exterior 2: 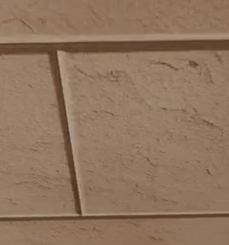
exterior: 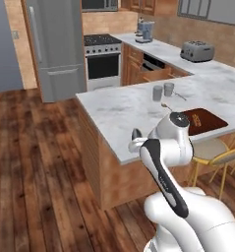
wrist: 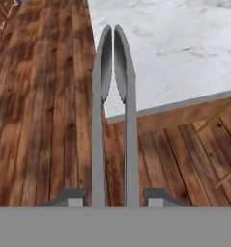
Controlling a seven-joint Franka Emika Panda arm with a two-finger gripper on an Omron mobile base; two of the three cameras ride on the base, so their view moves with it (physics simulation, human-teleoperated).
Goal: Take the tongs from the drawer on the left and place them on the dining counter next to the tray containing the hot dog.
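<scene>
Jaws are clenching the tongs [wrist: 114, 116], one dark fingertip [wrist: 71, 198] sitting on either side of the two grey arms low in the hand view. The tongs are pointing away from the hand, their spoon-shaped tips nearly meeting over the edge of the dining counter [wrist: 184, 53], with wooden floor [wrist: 44, 111] lying to one side and below. In the left base view the white arm [exterior: 163, 162] is bending in front of the near edge of that marble counter. Farther along the slab, the dark-brown tray [exterior: 203, 121] is lying flat near the right side, and two grey cups [exterior: 163, 90] are standing just behind it, apart from it. A toaster [exterior: 197, 50] is sitting on the far worktop.
</scene>
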